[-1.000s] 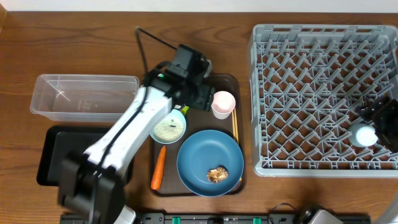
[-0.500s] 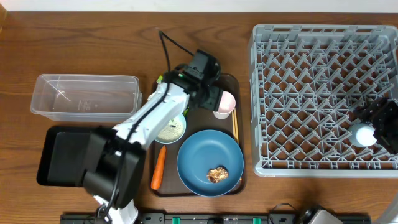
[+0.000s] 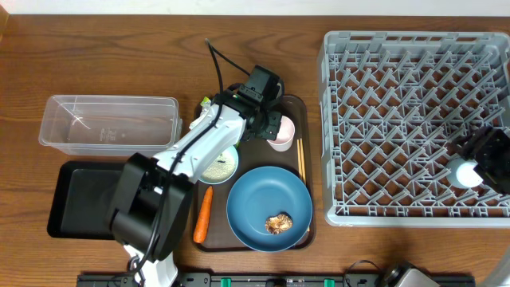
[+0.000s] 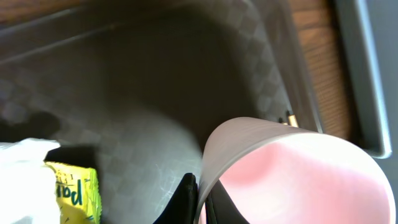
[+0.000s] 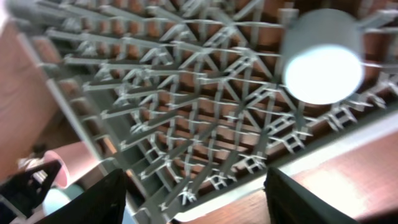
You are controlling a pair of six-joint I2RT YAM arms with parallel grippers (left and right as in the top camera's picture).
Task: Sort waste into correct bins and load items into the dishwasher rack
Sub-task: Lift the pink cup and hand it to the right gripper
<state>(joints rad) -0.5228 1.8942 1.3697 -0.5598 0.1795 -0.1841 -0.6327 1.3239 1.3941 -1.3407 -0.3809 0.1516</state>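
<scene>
My left gripper (image 3: 273, 127) is shut on the near wall of the pinkish-white cup (image 3: 282, 132), which stands on the brown serving tray. In the left wrist view one finger (image 4: 185, 200) is outside the cup (image 4: 298, 174) and the other inside, pinching the rim. Crumpled white paper with a green-yellow wrapper (image 4: 71, 193) lies just left of it. The light-blue cup (image 3: 464, 173) stands upside down in the dishwasher rack (image 3: 414, 127). My right gripper (image 3: 488, 151) hovers beside it, open and holding nothing (image 5: 196, 205).
On the brown tray (image 3: 312, 227) are a blue plate (image 3: 263, 199) with a brown scrap (image 3: 277, 225), a white bowl of rice (image 3: 216, 164), a carrot (image 3: 202, 214) and chopsticks (image 3: 300, 159). The clear tub (image 3: 110, 123) and black tray (image 3: 80, 199) sit at the left.
My left gripper lowered onto the pinkish-white cup and closed on its rim. The right gripper stayed beside the light-blue cup.
</scene>
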